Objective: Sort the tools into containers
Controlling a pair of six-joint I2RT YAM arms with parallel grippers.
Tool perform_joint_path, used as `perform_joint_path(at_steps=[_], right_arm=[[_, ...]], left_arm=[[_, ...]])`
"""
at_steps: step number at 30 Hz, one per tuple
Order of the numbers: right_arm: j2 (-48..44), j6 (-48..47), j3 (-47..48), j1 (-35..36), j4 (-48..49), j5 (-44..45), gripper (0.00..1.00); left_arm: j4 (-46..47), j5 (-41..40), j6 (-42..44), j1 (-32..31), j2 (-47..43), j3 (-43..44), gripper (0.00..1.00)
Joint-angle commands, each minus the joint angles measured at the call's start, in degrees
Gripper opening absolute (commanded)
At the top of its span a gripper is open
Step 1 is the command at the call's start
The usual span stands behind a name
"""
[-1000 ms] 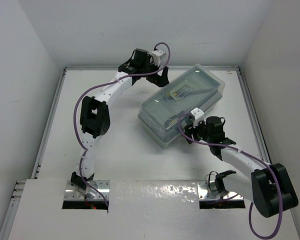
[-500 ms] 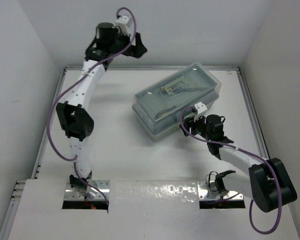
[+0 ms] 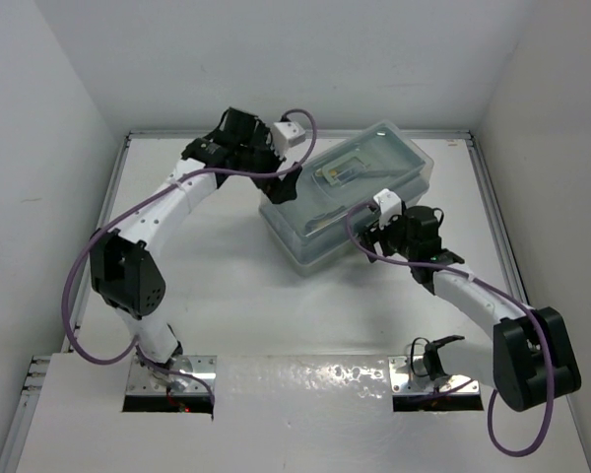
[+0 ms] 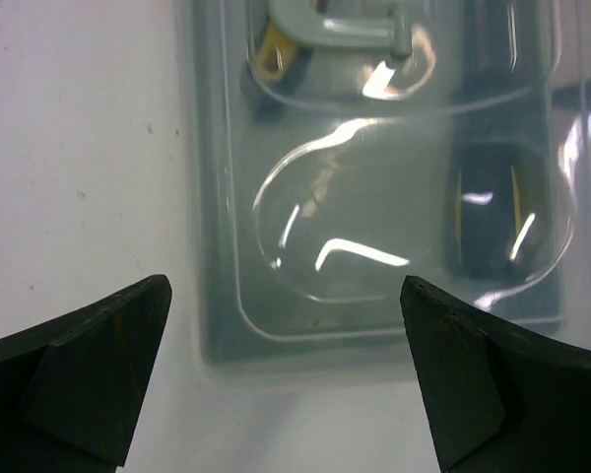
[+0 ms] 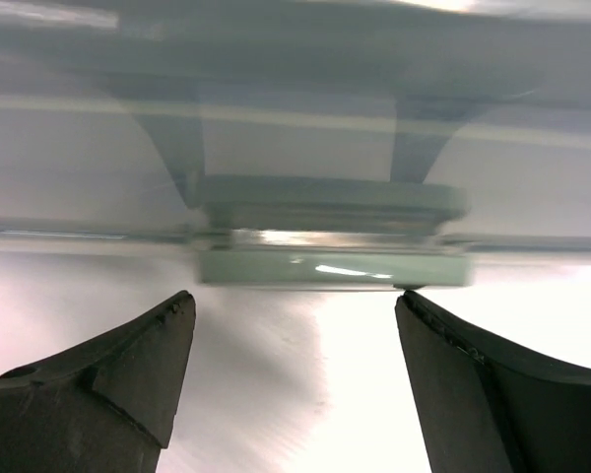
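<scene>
**Top view:** The toolbox (image 3: pixel 374 168) lies slantwise, right of the middle of the desk (image 3: pixel 217 286). Its clear lid (image 3: pixel 394 148) is down and the tools are inside. The left hand (image 3: pixel 281 180) hangs over the box's far-left end. The right hand (image 3: pixel 372 239) faces the near long side.

**Left wrist view:** The 2 fingers stand wide apart above the end of the lid, with nothing between them. 1 yellow-black screwdriver (image 4: pixel 488 212) shows through the plastic, blurred. Glare streaks run across the lid, so the surface looks smooth and likely slippery.

**Right wrist view:** The fingers are apart and empty, level with the pale green latch (image 5: pixel 330 232) on the box's side, close to it but not touching.

**Handling, as a judgement:** The box is stiff, hard plastic. It is probably light on its own, but the loose tools add weight and will slide if it tips. The flat lid gives no purchase except at its folded handle. The latch tab or the lid rim is another place to hold.
</scene>
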Motion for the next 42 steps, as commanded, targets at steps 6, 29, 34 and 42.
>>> perform_joint_path(at_steps=[6, 29, 34, 42], right_arm=[[1.9, -9.7, 8.4, -4.3, -1.3, -7.9, 0.83], [5.2, 10.6, 5.1, -5.9, 14.3, -16.3, 0.88], [6.9, 12.6, 4.8, -4.1, 15.8, -15.3, 0.99], [6.4, 12.7, 2.9, -2.0, 18.4, -9.8, 0.97]], left_arm=[[2.1, -1.9, 7.7, 0.0, -9.3, -8.2, 1.0], [3.8, -0.4, 10.9, -0.1, -12.5, -16.1, 1.0], [4.0, -0.2, 11.2, -0.1, -13.0, -16.8, 1.0], [6.8, -2.3, 10.3, 0.3, -12.8, -18.8, 1.0]])
